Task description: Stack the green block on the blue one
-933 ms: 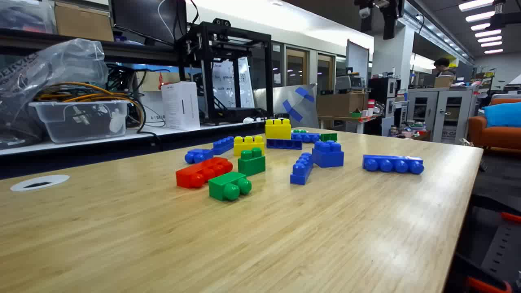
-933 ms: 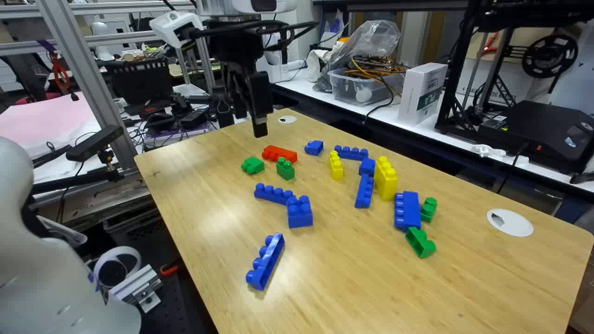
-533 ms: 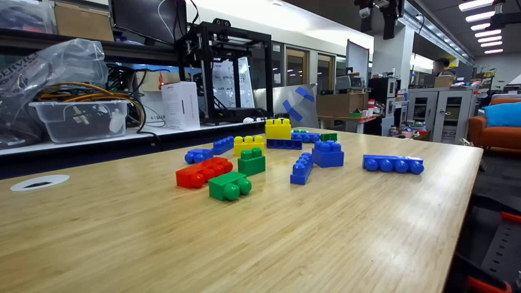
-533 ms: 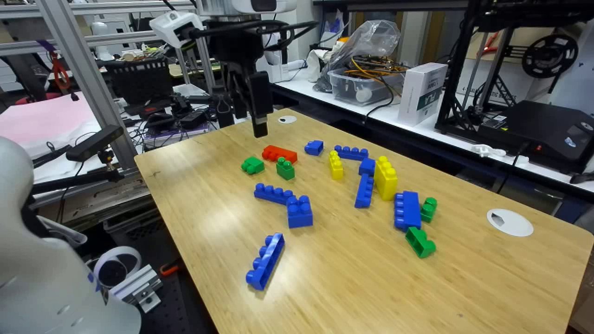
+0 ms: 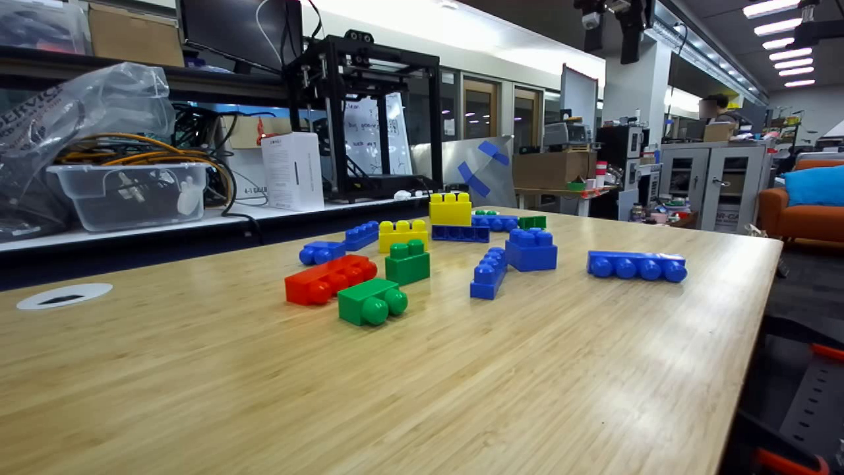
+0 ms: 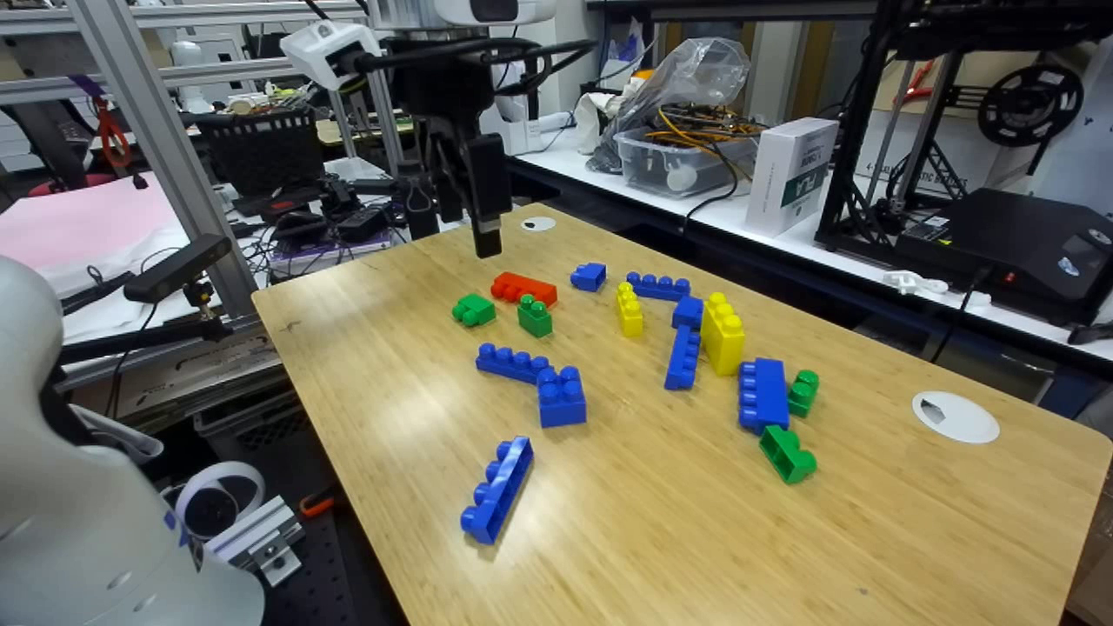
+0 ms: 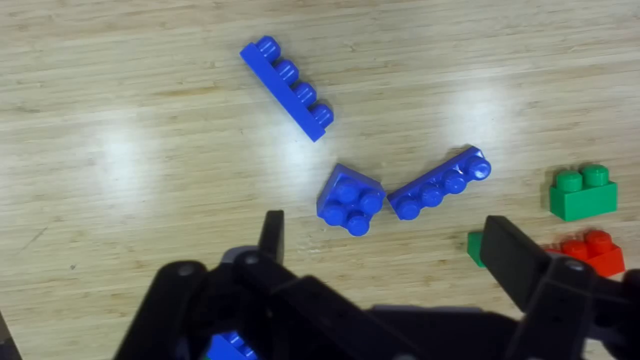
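Evidently, red brick [image 5: 330,280]: chief hazard; it lies just beside the green block [image 5: 407,267], so if I descend off-centre I may strike it and shove both.
Lying green brick [image 5: 362,301]: second hazard, also near; mistaking it for the target would spoil the pick. I judge the upright one to be meant.
Blue brick [image 7: 351,200]: stud side up; a green block brought in askew would probably perch or skid rather than seat.
Blue strip [image 7: 440,183]: one end at the blue brick's corner, contact uncertain; a crooked press could jostle it.
Gripper [image 7: 386,235]: fingers [image 7: 512,260] spread wide, nothing between them, tips well above the table [image 6: 609,522].
Green block, relative to gripper: upright on the table, lower than the tips and untouched; in the wrist view I see only a sliver, the rest hidden behind the finger at the picture's right. I expect to re-centre before descending.
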### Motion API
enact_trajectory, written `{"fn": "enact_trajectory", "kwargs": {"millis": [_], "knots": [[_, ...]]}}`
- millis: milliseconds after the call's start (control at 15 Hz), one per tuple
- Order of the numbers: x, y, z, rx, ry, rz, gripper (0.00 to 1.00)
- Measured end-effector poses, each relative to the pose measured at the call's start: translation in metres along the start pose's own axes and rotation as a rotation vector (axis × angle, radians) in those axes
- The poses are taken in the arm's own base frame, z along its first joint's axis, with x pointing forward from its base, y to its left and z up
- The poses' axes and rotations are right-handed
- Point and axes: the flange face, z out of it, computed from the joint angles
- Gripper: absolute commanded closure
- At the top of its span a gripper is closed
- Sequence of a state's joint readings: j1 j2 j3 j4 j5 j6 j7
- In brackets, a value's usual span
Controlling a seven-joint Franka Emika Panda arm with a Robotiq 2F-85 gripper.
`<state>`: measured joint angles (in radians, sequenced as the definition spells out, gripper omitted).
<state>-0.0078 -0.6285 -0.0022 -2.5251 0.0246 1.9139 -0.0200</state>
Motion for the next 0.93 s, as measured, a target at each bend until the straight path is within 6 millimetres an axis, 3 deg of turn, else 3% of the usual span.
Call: {"fn": "enact_trajectory", "kwargs": {"millis": [533, 933], "knots": [[0.003, 0.000, 0.005, 0.004, -0.006, 0.002, 0.00], [0.036, -0.022, 0.055, 0.045, -0.038, 0.058, 0.00]]}}
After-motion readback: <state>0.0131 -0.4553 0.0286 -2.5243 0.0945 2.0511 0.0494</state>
